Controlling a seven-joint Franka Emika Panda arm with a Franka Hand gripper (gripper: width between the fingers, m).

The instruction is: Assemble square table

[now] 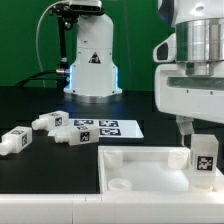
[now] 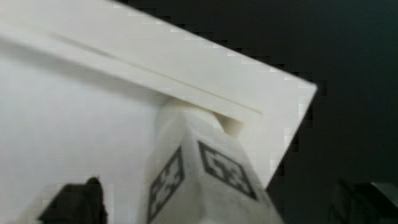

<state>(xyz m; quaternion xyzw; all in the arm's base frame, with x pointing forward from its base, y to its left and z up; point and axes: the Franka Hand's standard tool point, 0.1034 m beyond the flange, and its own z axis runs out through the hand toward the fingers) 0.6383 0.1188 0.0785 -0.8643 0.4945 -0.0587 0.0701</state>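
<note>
**A:** What is nearest?

**B:** The panel (image 1: 140,165). It lies flat on the worktop (image 1: 40,170), rim up, right of centre. One socket (image 1: 120,185) at its near left is empty.

**A:** And the leg in play?

**B:** A leg (image 1: 205,160) stands upright at the panel's right corner. The wrist view shows it end-on against that corner, but not whether it is seated.

**A:** Has the tool got it?

**B:** The tool (image 1: 197,135) is right over it, with the leg between the fingers (image 2: 75,205). They are not pressing on it but standing clear, because the gripper is open.

**A:** So which step is this?

**B:** I judge it to be fitting a leg into its corner socket. The next move calls for a firm hold, the leg kept plumb over the hole, and then turning or pressing it home without pushing the panel sideways.

**A:** What lies farther back?

**B:** Three loose legs (image 1: 47,122) lie on their sides at the left, well apart from the panel. The marker board (image 1: 100,128) is just right of them, and the arm base (image 1: 90,65) is beyond.
</note>
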